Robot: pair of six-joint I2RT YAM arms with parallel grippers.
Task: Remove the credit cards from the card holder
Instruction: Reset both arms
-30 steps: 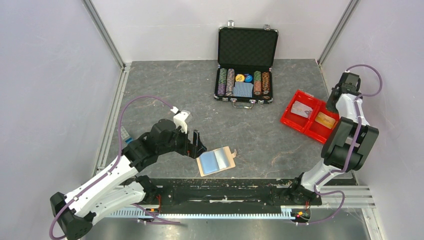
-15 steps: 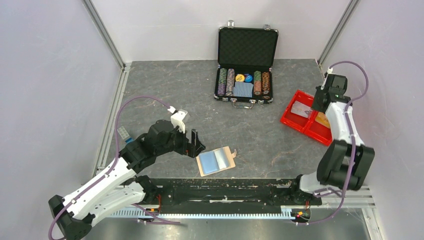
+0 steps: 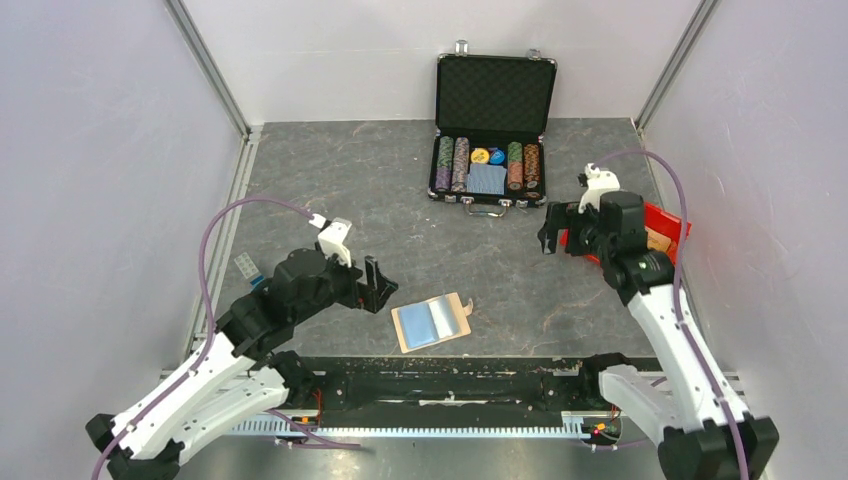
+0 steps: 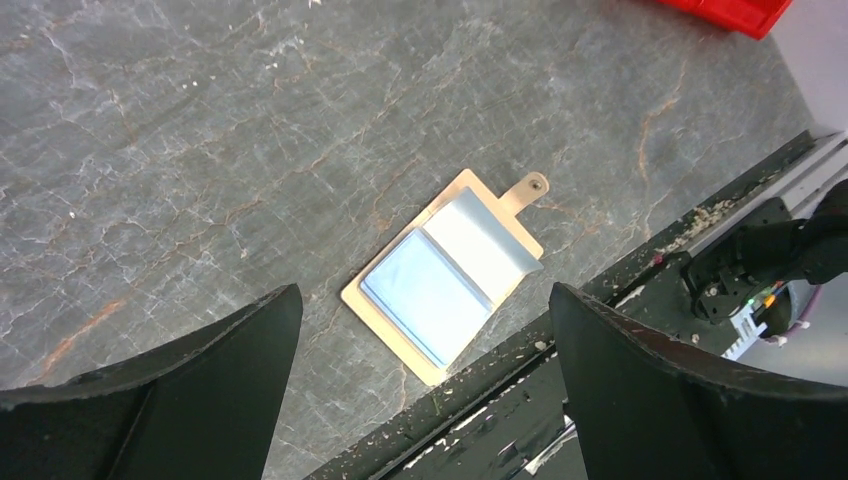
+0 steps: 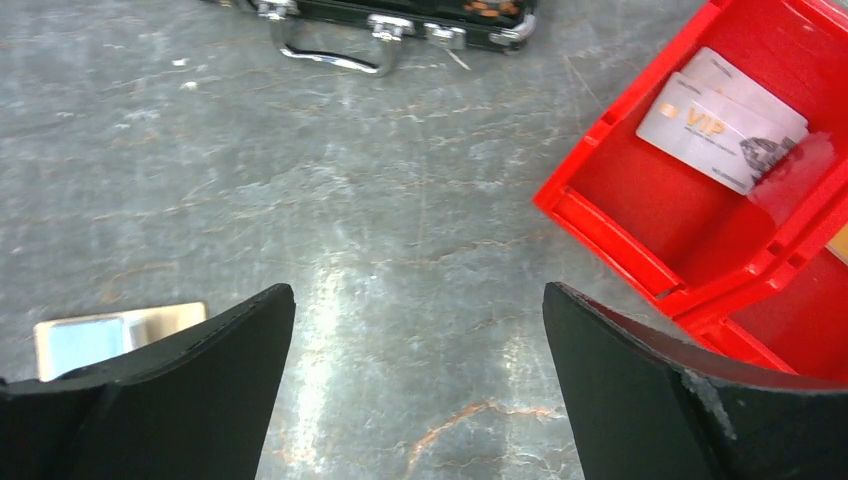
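Left claw (image 3: 374,286) gapes near open card holder (image 3: 432,322).

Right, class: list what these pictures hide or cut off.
- Right wrist view: the frame edge cuts off the red tray's second compartment and its contents.
- Top view: the right arm covers most of that tray.
- Left wrist view: the card holder's clouded sleeves hide whether anything remains inside.

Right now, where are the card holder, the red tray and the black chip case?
card holder (image 4: 428,292), left wrist view, on its pale blue sleeve.
red tray (image 5: 645,195), right wrist view, on a compartment's bare floor.
black chip case (image 3: 495,92), top external view, on the open lid's lining.
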